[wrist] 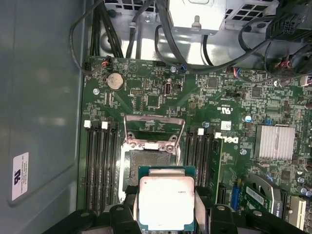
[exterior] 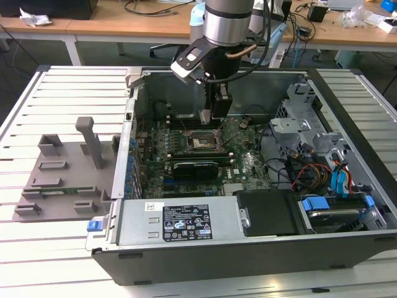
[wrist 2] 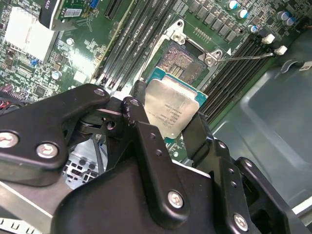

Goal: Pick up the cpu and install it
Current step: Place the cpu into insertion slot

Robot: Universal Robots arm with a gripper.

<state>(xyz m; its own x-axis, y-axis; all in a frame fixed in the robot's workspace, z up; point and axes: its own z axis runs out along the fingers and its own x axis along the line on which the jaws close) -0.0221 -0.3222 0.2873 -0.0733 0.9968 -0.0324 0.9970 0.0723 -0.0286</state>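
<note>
Gripper (wrist 2: 165, 119) clamps cpu (wrist: 166, 202), seemingly just above open socket (wrist: 146, 158).

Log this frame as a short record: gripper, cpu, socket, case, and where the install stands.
gripper: shut on the cpu, lowered inside the computer case
cpu: gripped at two opposite edges, metal top towards both wrist views, hanging over the socket, not seated
socket: open and unfilled, its metal bracket swung up
computer case: lying on its side with the side panel off, on a slatted table
install: cpu picked up, not yet in the socket
</note>
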